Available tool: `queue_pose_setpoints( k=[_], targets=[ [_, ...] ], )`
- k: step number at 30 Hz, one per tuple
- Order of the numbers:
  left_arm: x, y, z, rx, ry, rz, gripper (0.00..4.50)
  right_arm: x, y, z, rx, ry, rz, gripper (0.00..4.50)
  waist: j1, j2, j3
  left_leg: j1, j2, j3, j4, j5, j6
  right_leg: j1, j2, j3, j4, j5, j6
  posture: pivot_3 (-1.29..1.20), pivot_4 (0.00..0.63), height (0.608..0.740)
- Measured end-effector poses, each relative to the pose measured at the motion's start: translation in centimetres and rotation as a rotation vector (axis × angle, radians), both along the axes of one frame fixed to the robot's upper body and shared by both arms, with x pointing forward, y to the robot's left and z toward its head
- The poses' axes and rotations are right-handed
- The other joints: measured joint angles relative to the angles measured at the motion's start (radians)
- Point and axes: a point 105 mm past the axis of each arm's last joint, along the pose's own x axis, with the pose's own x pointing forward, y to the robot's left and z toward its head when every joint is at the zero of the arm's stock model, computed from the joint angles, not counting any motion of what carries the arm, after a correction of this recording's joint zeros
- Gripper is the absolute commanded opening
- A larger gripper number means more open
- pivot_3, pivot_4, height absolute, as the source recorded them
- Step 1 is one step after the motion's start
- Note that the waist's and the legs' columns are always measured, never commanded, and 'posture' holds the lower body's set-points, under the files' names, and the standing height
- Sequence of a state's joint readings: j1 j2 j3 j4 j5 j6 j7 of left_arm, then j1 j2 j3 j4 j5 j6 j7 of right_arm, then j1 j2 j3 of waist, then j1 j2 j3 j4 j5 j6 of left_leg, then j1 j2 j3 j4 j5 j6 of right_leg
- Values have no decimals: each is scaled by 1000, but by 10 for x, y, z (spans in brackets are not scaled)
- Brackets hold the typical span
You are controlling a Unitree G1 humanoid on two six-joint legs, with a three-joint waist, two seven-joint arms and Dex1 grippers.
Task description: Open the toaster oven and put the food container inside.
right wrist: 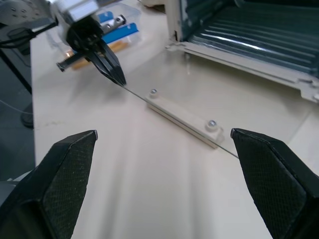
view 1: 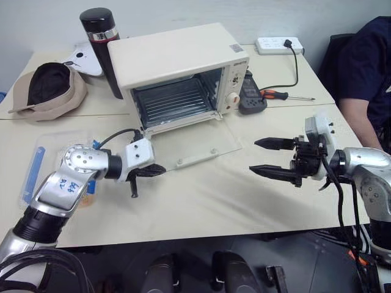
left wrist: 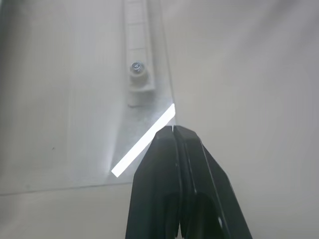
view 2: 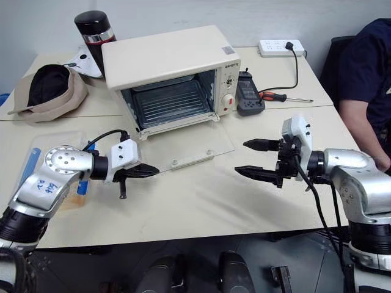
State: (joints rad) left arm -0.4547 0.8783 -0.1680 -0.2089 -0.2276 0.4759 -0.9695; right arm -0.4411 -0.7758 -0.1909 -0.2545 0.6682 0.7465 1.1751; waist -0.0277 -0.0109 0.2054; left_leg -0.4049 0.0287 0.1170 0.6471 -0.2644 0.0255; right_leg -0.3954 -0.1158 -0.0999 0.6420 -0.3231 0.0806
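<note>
The cream toaster oven (view 1: 177, 61) stands at the back of the table. Its glass door (view 1: 201, 143) lies folded down flat, the white bar handle (view 1: 197, 160) along its front edge and the wire rack (view 1: 174, 97) showing inside. My left gripper (view 1: 156, 171) is shut, and its tips (left wrist: 172, 130) rest at the door's front left corner with nothing between them. To the right of the door my right gripper (view 1: 253, 155) hangs open and empty, pointing left. The clear food container (view 1: 36, 165) with blue strips lies at the far left, partly hidden behind my left arm.
A black thermos (view 1: 101, 36) stands left of the oven, and a tan cap (view 1: 49, 88) lies further left. A black meter (view 1: 250, 97) and a screwdriver (view 1: 281, 94) lie to the oven's right, with a power strip (view 1: 279, 44) behind. A person (view 1: 366, 79) sits at the right edge.
</note>
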Motion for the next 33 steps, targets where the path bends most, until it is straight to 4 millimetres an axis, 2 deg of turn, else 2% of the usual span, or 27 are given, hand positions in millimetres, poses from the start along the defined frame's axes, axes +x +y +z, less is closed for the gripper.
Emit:
queue_pose_setpoints(
  k=[2, 5, 8, 10, 13, 15, 17, 21, 24, 25, 28, 33],
  targets=[
    [-5, 5, 1, -24, 7, 48, 215, -1, 7, 7, 11, -11, 34, 4500, -2, 0, 0, 0, 0, 0, 0, 0, 0, 0, 0, 0, 0, 0, 0, 0, 150, 740],
    [-27, 28, 7, -142, 68, 204, 918, 0, 29, 23, 34, -51, 139, 4500, -16, -2, 1, 0, 2, 0, 0, -1, -1, -1, 1, 1, 0, -1, -1, 0, 150, 740],
    [-59, 47, 19, -227, 102, 320, 1809, 4, 47, 26, 40, -56, 233, 4500, -10, -3, 1, -1, 2, -2, 0, -1, -2, 0, 1, 0, 1, -1, -3, 0, 150, 740],
    [-76, 52, 25, -264, 102, 366, 2419, 8, 52, 22, 36, -39, 269, 4500, 3, -3, 1, -1, 1, -3, 1, -2, -2, 1, 0, -1, -1, -1, -3, 0, 150, 740],
    [-101, 58, 27, -325, 117, 436, 3289, 13, 61, 21, 32, -35, 331, 4500, 5, -3, 0, 0, 1, -5, 2, -2, -2, 3, -1, -2, -2, -1, -2, 0, 150, 740],
    [-125, 66, 25, -374, 129, 516, 3989, 18, 68, 25, 31, -45, 379, 4500, 0, -4, 0, 0, 1, -6, 2, -3, -2, 3, -1, -2, -4, 0, -3, 0, 150, 740],
    [-146, 78, 19, -429, 136, 631, 4488, 24, 73, 27, 26, -53, 416, 4500, -2, -4, 0, 0, 1, -6, 2, -4, -3, 3, -1, -3, -5, 0, -4, 0, 150, 740],
    [-180, 118, 6, -534, 136, 992, 4488, 31, 81, 27, 21, -45, 477, 4500, -3, -4, 0, 0, 3, -6, 1, -5, -3, 3, 1, -4, -4, -1, -6, 0, 150, 740],
    [-196, 158, -5, -668, 79, 1356, 4488, 35, 89, 31, 34, -44, 515, 4500, 4, -4, 0, 0, 2, -9, 2, -9, 3, 3, 0, -5, -3, -1, -6, 0, 150, 740],
    [-198, 166, -7, -726, 59, 1430, 4488, 35, 90, 32, 37, -47, 521, 4500, 4, -5, -1, 0, 2, -10, 3, -9, 4, 4, -1, -5, -3, -1, -5, 0, 150, 740],
    [-195, 168, -13, -906, 51, 1544, 4488, 36, 94, 30, 41, -39, 534, 4500, 2, -10, -3, 0, 2, -10, 3, -12, 2, 4, -3, -5, -3, -1, -5, 0, 150, 740],
    [-168, 156, -2, -1256, 102, 1624, 4488, 36, 96, 27, 35, -23, 541, 4500, -2, -10, -4, 0, 2, -10, 1, -12, 3, 4, -3, -4, -4, -1, -6, 0, 150, 740]
  ],
)
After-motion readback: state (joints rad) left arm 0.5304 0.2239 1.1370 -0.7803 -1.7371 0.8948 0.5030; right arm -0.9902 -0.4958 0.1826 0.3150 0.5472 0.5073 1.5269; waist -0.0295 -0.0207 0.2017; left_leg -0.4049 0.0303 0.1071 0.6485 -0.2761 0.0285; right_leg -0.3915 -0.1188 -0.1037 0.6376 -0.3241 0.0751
